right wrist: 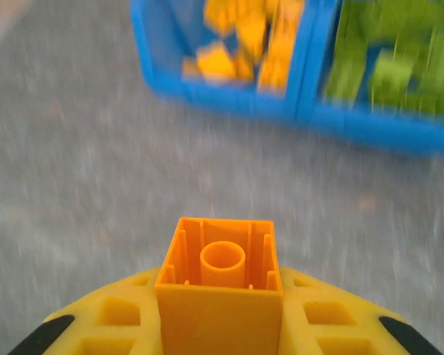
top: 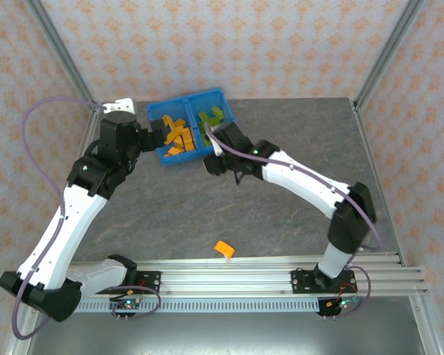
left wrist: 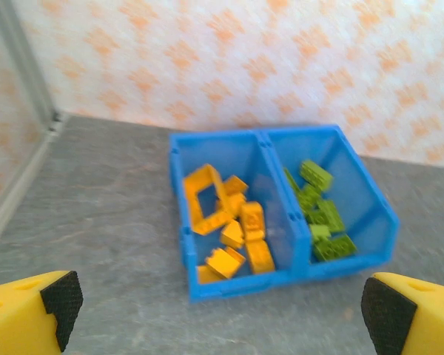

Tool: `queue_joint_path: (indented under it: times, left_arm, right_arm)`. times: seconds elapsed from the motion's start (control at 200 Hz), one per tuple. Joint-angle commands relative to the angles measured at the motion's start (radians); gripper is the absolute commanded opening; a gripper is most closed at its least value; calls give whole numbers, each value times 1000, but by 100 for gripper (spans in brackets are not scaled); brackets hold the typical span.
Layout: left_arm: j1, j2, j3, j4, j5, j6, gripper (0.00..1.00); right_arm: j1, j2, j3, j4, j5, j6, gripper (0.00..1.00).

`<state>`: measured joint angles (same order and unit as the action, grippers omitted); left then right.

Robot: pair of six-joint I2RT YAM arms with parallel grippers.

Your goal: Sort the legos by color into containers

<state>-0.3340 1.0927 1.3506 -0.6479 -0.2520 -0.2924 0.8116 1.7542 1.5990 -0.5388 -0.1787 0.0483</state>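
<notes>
The blue bin point(top: 179, 159) stands at the back of the table. Its left compartment holds several orange legos point(left wrist: 237, 229), its right one several olive-green legos point(left wrist: 322, 214). My right gripper point(top: 213, 163) hovers just in front of the bin and is shut on an orange brick point(right wrist: 222, 277), whose hollow underside faces the camera. My left gripper point(left wrist: 222, 314) is open with nothing between its fingers, and it hangs at the bin's left side point(top: 161, 132). One more orange brick point(top: 223, 249) lies alone near the table's front edge.
The table is dark grey stone-look point(top: 170, 207), bounded by an aluminium rail point(top: 281, 270) in front and patterned walls with metal posts point(top: 59, 59) behind. The right arm's forearm point(top: 303, 181) stretches across the table's right half.
</notes>
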Motion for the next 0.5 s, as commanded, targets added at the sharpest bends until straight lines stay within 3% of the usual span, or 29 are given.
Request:
queue_joint_path:
  times: [0.0, 0.31, 0.495]
  left_arm:
    - [0, -35, -44, -74, -169, -52, 100]
    - [3, -109, -107, -113, -198, -76, 100]
    - [3, -111, -123, -119, -169, -80, 100]
  right_arm:
    - [-14, 182, 186, 57, 69, 100, 26]
    - [-14, 679, 841, -85, 65, 183, 25]
    - [-14, 827, 984, -27, 38, 200, 27]
